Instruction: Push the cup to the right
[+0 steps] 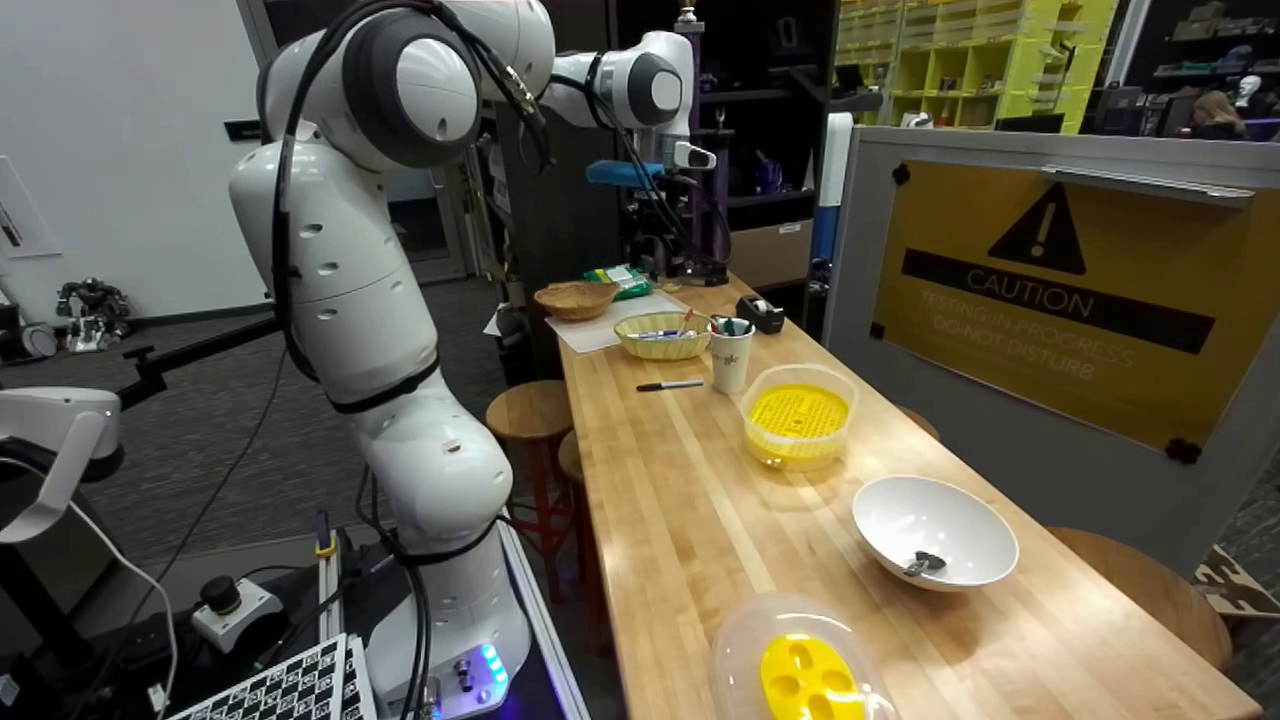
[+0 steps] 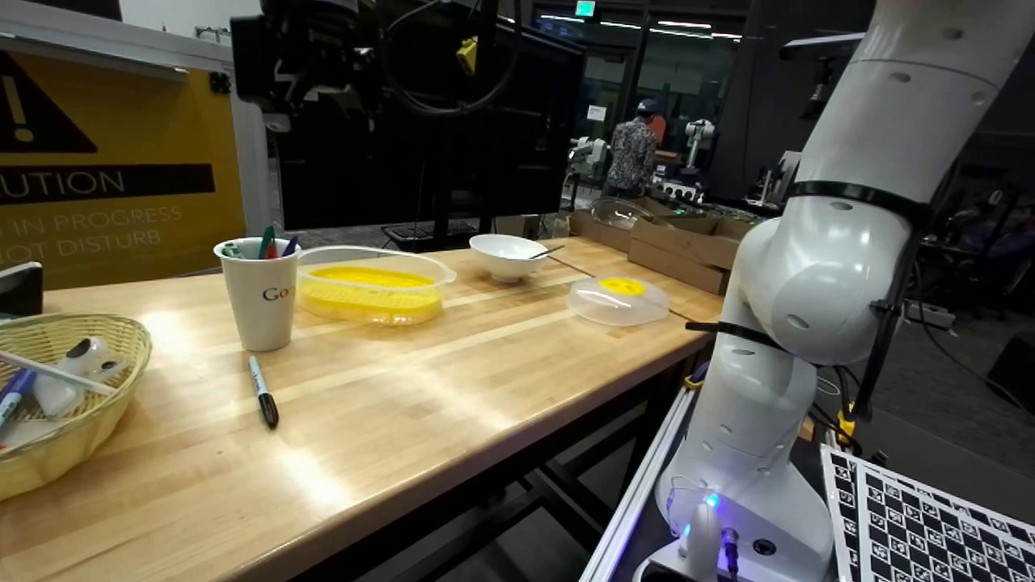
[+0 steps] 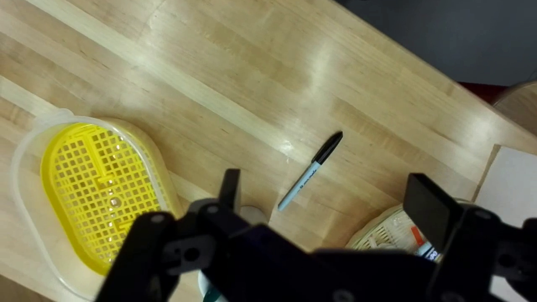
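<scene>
1. Step in hand: by my reading, the push on the white cup [image 1: 730, 360] has not begun. The jaws hang above the surface [image 1: 680, 500], spread wide with nothing between them.
2. The cup stands upright on the surface, pens [image 2: 267, 241] poking out of its top, between the clear tub [image 1: 798, 452] and the pale basket [image 1: 667, 350], with the black-capped marker [image 1: 670, 385] lying near it.
3. The next move probably calls for coming down beside the cup, opposite the way it must go, then pressing low and slowly; being tall and loaded, it might tip.
4. If "right" means the robot's own right, the tub seems to stand in the path.
5. Counts: one cup; one loose marker; two baskets, the pale one and a brown basket [image 1: 576, 308]; one tub holding one yellow strainer [image 3: 105, 188]; one white bowl [image 1: 945, 512] with one metal utensil [image 1: 925, 565]; one clear lid [image 1: 738, 635] with one yellow insert [image 1: 812, 670]; one tape dispenser [image 1: 762, 314]; one green packet [image 1: 622, 281]; one white sheet [image 1: 590, 337].
6. The pens overlap too much to count.
</scene>
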### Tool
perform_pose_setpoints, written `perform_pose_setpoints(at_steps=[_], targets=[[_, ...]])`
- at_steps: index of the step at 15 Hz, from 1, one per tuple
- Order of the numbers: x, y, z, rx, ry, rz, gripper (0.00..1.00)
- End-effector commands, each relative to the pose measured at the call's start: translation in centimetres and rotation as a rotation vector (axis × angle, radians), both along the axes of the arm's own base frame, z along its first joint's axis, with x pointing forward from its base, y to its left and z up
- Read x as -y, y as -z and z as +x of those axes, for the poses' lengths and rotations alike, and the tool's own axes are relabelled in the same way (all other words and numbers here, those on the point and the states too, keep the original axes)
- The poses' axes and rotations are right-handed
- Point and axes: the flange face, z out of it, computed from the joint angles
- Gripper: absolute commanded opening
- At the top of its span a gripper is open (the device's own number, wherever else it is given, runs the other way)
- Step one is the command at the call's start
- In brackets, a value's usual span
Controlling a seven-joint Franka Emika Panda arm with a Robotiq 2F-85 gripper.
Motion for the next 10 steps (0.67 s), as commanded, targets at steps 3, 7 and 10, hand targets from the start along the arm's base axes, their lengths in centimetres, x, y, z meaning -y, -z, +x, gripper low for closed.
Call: perform_pose_setpoints(at_steps=[3,7,10], targets=[[-0.9,0.6,1.7,-0.006,0.04,0.018,1.0],[-0.8,1.5,3.7,-0.005,0.068,0.032,1.0],[0.2,0.9,5.9,0.009,0.112,0.048,1.0]])
